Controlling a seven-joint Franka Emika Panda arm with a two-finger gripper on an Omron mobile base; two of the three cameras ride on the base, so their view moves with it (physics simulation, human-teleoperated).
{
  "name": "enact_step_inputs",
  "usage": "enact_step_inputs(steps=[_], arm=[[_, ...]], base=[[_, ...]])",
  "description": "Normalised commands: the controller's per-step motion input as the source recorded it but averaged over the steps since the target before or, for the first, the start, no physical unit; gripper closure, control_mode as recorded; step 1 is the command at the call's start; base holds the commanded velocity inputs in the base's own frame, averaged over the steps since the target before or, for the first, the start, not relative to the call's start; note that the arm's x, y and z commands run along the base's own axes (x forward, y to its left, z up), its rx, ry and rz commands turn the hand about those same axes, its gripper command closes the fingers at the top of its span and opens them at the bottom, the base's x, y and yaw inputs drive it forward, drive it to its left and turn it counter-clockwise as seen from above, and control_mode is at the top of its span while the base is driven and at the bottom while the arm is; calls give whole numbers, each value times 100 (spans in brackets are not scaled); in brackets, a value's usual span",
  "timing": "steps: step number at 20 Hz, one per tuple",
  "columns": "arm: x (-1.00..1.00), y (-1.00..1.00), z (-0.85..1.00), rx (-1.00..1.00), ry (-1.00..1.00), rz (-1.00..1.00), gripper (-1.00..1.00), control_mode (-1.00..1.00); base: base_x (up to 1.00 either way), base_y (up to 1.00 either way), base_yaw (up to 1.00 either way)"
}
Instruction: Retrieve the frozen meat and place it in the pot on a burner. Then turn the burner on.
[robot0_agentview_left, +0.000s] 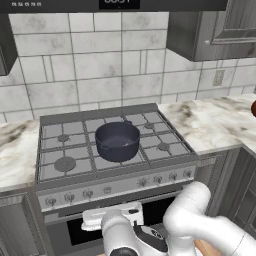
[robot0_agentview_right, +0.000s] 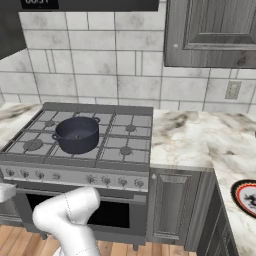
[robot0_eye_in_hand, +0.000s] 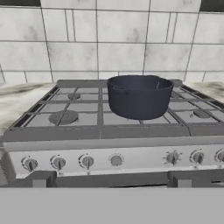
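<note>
The stove (robot0_eye_in_hand: 100, 131) stood straight ahead of the hand (robot0_eye_in_hand: 111, 181), its knob row (robot0_eye_in_hand: 116, 160) nearest. The pot (robot0_eye_in_hand: 139, 96) sat on the central grates, beyond the knobs and slightly right of the hand's line. The hand stood fully open, gripping nothing.

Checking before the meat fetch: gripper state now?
Gripper: open, holding nothing, facing the stove front below the pot.

No legible text or labels anywhere.
</note>
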Motion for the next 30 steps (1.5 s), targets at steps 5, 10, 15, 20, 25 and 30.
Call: enact_step_inputs(steps=[5, 10, 15, 20, 25, 30], arm=[[13, -19, -26, -3, -6, 3, -100, -100], [2, -3, -17, -3, -3, 0, -100, -100], [4, 0, -11, 2, -2, 0, -100, -100], [2, 0, -10, 0, -1, 0, -100, -100], [0, 2, -11, -1, 0, 0, -100, -100], [0, 12, -3, -1, 0, 0, -100, -100]], base=[[0, 0, 0], [0, 0, 0], [0, 0, 0], [0, 0, 0], [0, 0, 0], [0, 0, 0]])
